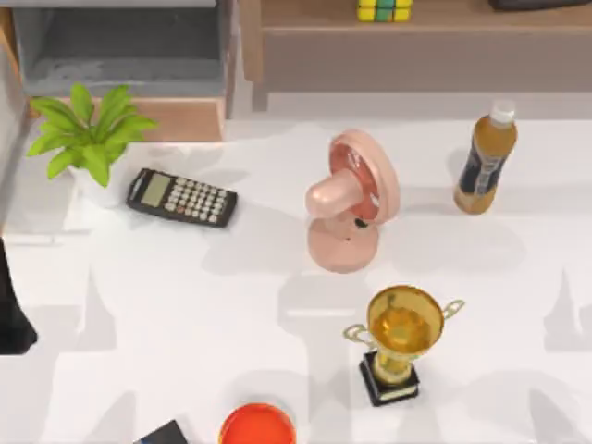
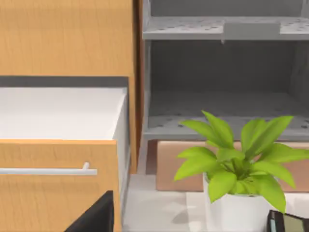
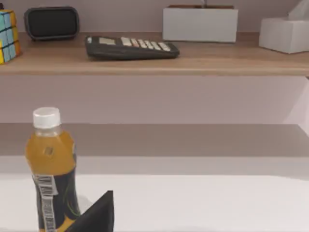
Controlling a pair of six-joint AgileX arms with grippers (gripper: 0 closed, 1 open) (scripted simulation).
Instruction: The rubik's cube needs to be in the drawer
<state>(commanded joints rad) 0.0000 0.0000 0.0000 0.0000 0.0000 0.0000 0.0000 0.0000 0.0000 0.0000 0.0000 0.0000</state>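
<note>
The rubik's cube (image 1: 384, 9), with yellow and green tiles, sits on the long brown shelf (image 1: 444, 37) at the back right; in the right wrist view the rubik's cube (image 3: 8, 36) stands at the shelf's end. The drawer (image 1: 176, 118) at the back left has white inner walls and a wooden front panel, and nothing lies in the part I see. Behind the plant in the left wrist view is the grey shelf cabinet's tan base (image 2: 169, 164). My left arm (image 1: 14, 314) is parked at the table's left edge. A dark part of each gripper shows: left gripper (image 2: 96, 217), right gripper (image 3: 99, 212).
A potted plant (image 1: 88, 134) stands in front of the grey shelf cabinet, a calculator (image 1: 180, 196) beside it. A pink fan (image 1: 351, 199) and a gold trophy (image 1: 400, 338) occupy the middle, an orange bottle (image 1: 486, 157) the right. A red round object (image 1: 257, 425) lies at the front edge.
</note>
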